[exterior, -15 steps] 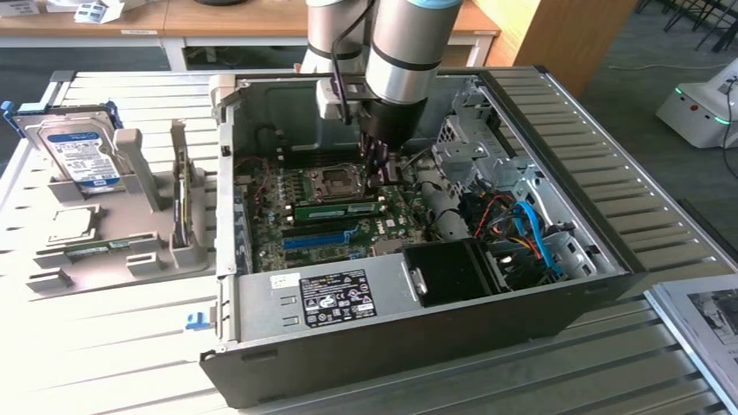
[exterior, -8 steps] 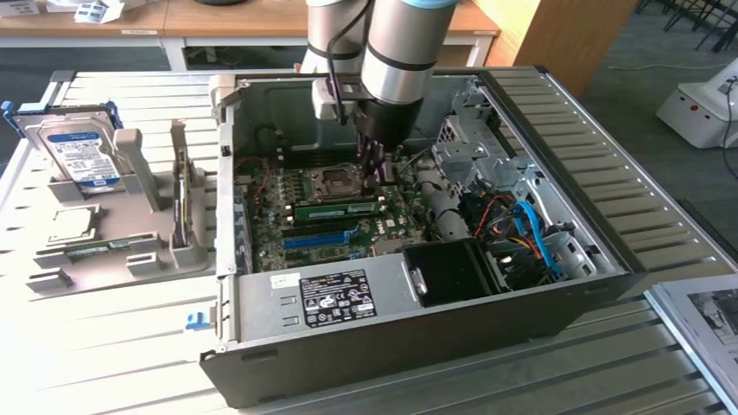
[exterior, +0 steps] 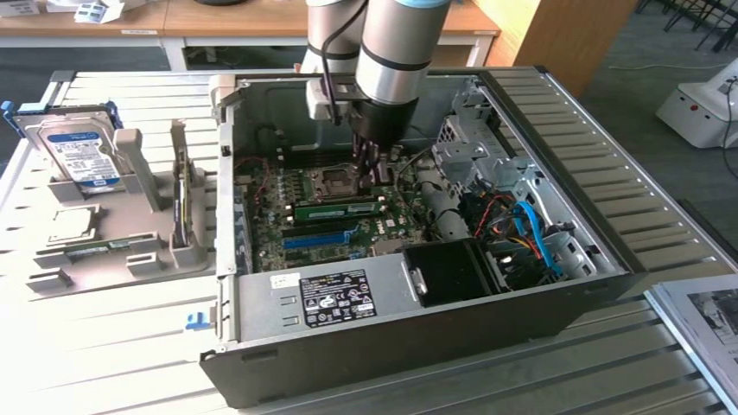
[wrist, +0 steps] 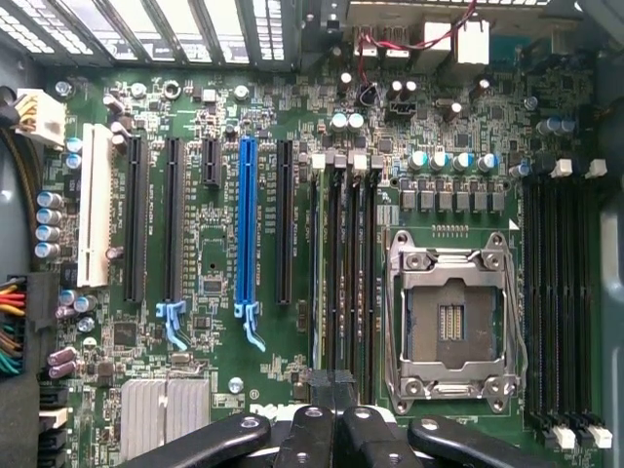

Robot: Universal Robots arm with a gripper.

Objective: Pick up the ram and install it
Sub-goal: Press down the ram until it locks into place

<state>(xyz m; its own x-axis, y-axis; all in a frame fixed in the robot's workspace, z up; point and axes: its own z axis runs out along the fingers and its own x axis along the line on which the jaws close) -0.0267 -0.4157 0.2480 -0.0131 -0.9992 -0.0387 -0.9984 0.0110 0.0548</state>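
The hand is clenched empty inside the open computer case. The ram lies seated in its motherboard slot, at about seven o'clock from the hand. It looks light, stiff and fragile: best gripped by its long edges.

Green ram, black slot, black jaws, silver-grey arm

The arm reaches straight down, its gripper pointing downward with jaws closed together.
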